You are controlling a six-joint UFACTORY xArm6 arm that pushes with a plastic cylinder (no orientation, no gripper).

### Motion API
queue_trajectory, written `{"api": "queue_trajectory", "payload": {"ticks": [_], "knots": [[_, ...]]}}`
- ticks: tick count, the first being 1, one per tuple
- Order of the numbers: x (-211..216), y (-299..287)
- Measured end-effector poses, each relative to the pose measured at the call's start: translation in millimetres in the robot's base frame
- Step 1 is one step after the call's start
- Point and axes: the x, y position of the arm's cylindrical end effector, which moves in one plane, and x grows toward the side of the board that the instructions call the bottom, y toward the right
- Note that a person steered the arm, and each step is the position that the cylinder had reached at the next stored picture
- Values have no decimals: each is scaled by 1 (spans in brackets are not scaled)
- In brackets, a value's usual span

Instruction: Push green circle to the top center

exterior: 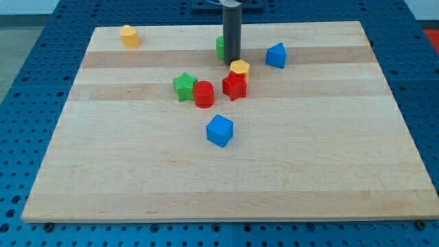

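The green circle (220, 48) sits near the view's top centre of the wooden board (137, 171). The dark rod hides most of it; only its left edge shows. My tip (232, 63) rests on the board right at the green circle's lower right side, seemingly touching it. A yellow block (239, 68) lies just below and right of the tip.
A red star (234, 86), a red cylinder (204, 94) and a green star (184, 86) cluster below the tip. A blue cube (220, 130) lies lower, a blue block (276, 55) at the tip's right, a yellow block (129, 36) at the top left.
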Motion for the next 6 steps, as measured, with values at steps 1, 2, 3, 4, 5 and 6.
{"api": "queue_trajectory", "payload": {"ticks": [1, 2, 3, 4, 5, 6], "knots": [[1, -12], [-7, -12], [-23, -12], [-39, -12], [-44, -12], [-44, -12]]}}
